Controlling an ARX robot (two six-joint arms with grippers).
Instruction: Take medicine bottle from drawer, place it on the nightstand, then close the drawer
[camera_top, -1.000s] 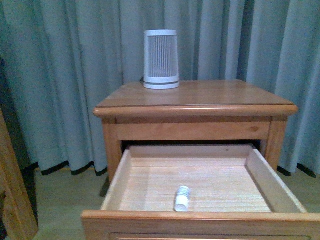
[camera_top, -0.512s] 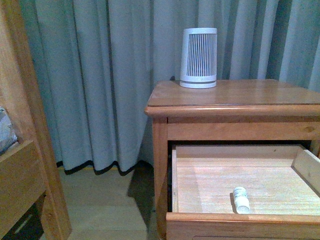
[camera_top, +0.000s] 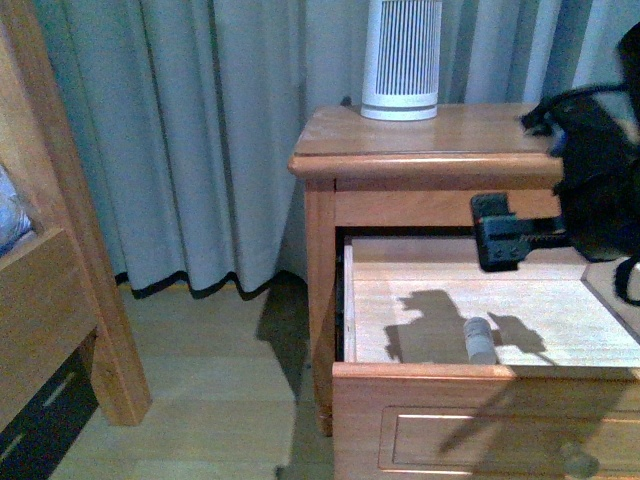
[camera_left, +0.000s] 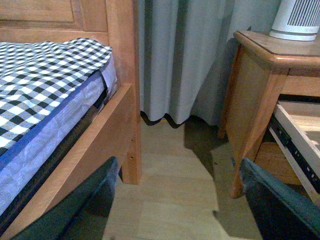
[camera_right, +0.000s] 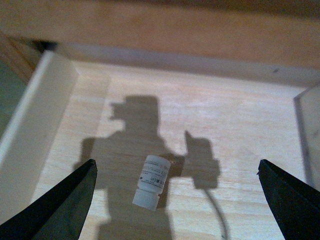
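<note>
The medicine bottle lies on its side on the pale floor of the open upper drawer, near the drawer's front. In the right wrist view the bottle lies between the two spread fingers, nearer one of them. My right gripper hangs open and empty over the drawer, above the bottle; it also shows in the right wrist view. My left gripper is open and empty, low over the floor between bed and nightstand. It is out of the front view. The nightstand top is honey-brown wood.
A large white ribbed cylinder stands at the back of the nightstand top. A wooden bed frame with a checked cover stands to the left. Grey curtains hang behind. Bare wood floor lies between bed and nightstand.
The front view has swung left and dipped, so the nightstand now sits at the right. My right arm has come into view over the open drawer and casts a shadow on its floor.
</note>
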